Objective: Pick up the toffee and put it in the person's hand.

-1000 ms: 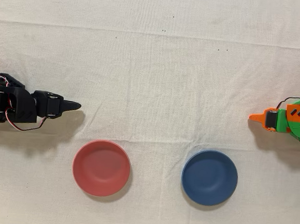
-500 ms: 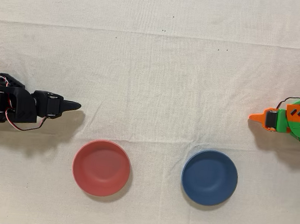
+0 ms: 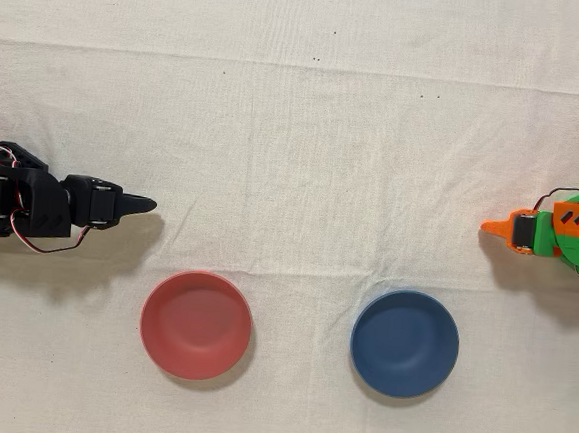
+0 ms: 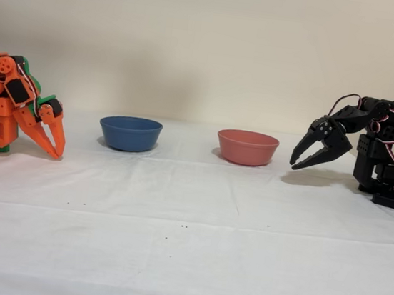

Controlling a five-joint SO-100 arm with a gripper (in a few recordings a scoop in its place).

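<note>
The black gripper (image 4: 304, 155) hangs folded near its base, jaws slightly parted and holding nothing, probably parked beside the red bowl (image 3: 196, 325) awaiting the toffee.

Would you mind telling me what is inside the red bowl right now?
In the overhead view the red bowl holds nothing: its whole inner surface shows bare. The blue bowl beside it looks the same. From the fixed view, the near rim hides the red bowl's floor.
</note>
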